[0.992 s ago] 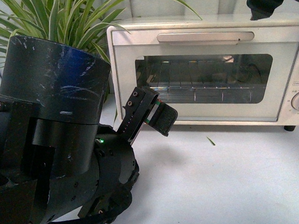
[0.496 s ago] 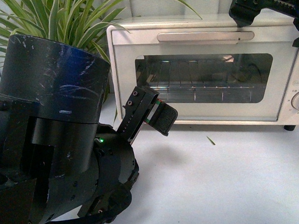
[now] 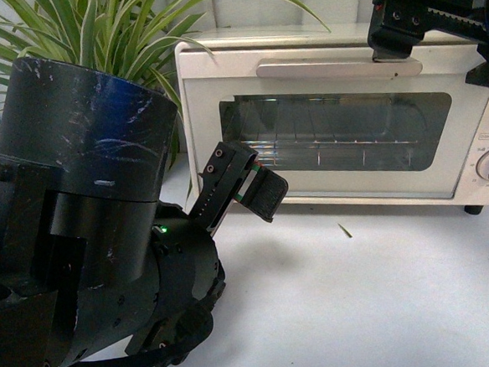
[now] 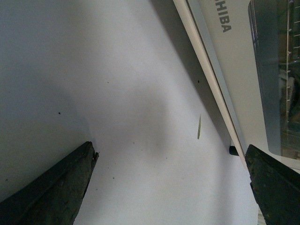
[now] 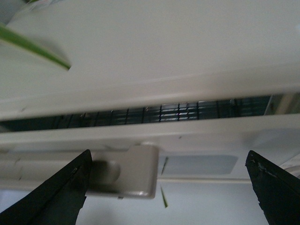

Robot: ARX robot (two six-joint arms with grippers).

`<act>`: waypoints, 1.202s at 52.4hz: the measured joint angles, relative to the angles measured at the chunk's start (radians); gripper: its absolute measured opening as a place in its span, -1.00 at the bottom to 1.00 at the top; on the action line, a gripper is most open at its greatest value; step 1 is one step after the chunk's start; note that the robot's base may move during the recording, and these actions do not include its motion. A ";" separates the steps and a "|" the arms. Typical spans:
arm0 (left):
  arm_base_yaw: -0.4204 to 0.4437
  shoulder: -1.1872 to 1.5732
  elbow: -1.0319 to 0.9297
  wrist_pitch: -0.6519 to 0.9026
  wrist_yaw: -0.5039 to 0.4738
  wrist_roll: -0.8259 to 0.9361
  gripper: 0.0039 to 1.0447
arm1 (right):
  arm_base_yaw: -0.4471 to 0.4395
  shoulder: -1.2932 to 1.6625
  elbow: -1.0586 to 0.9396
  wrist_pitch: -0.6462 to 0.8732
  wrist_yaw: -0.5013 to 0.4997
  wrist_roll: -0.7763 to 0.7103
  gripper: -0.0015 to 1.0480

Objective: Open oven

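With the oven point(image 3: 341, 118) sitting on the surface point(image 3: 386, 291), its door point(image 3: 345, 181) cracked at the top, you're pulling the handle point(image 3: 337, 66) with a right hand point(image 5: 166, 164) spread wide, so you're risking it slipping off and the door snapping shut; your left hand point(image 4: 169, 150) is idling released before the oven.

right hand point(image 3: 441, 45): lowered to handle point(image 3: 337, 66) right end | oven point(image 3: 345, 181) door: now tilted ajar
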 joint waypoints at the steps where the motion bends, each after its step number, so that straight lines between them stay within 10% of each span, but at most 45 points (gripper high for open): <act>1: 0.000 0.000 0.000 0.000 0.000 0.000 0.88 | 0.000 -0.004 -0.008 0.004 -0.004 -0.003 0.82; 63: 0.003 -0.069 -0.074 -0.033 -0.028 0.158 0.88 | -0.037 -0.494 -0.454 0.031 -0.211 0.103 0.82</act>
